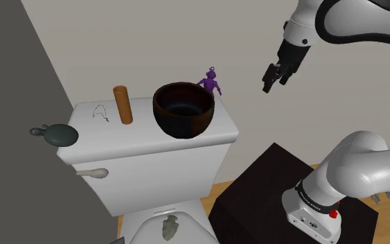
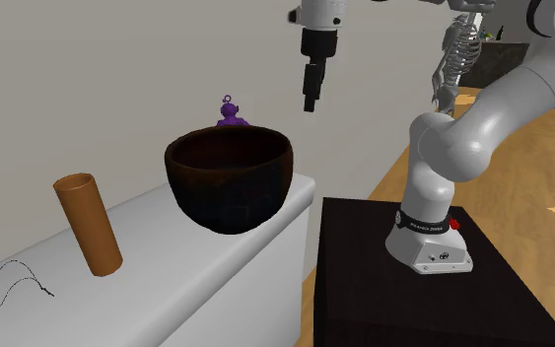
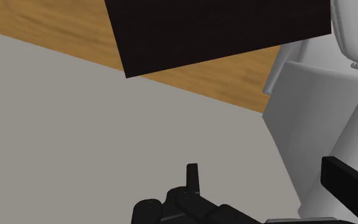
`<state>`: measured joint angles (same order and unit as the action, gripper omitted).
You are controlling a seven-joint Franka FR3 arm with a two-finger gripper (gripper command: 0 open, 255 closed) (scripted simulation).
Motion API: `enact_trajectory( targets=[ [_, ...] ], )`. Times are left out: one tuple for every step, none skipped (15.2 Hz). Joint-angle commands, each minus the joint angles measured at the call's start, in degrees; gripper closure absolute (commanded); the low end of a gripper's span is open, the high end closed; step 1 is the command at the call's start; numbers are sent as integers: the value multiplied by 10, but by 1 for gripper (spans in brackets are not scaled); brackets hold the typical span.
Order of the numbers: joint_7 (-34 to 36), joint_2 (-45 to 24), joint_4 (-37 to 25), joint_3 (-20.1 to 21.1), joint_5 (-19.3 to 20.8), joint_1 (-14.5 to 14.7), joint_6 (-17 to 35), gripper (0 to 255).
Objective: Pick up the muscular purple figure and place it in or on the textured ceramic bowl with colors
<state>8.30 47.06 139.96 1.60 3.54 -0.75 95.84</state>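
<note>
- Currently the purple figure is standing upright at the back edge of the toilet tank lid, close to the wall and just behind the dark bowl.
- The claw is hanging in open air with its fingers spread, pinching nothing. It is sitting higher than the figure and well apart from it, past the lid's end on the shoulder view's right, above the black stand.
- The bowl is sitting near that same end of the lid.
- A brown cylinder is standing upright on the bowl's other side, with bare lid showing between them.
</note>
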Motion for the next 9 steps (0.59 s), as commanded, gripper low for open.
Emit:
enact_trajectory(
  targets=[
    [0, 0, 0, 0, 0, 0, 0, 0],
    [10, -10, -6, 11, -5, 5, 10, 0],
    [19, -20, -13, 22, -9, 9, 19, 0],
    [29, -31, -21, 33, -13, 13, 29, 0],
    [38, -42, -29, 44, -16, 16, 38, 0],
    [48, -53, -37, 54, -19, 19, 47, 0],
    [57, -65, -46, 65, -21, 22, 55, 0],
    [67, -76, -55, 76, -22, 25, 64, 0],
    [76, -89, -65, 87, -23, 27, 72, 0]
  ],
)
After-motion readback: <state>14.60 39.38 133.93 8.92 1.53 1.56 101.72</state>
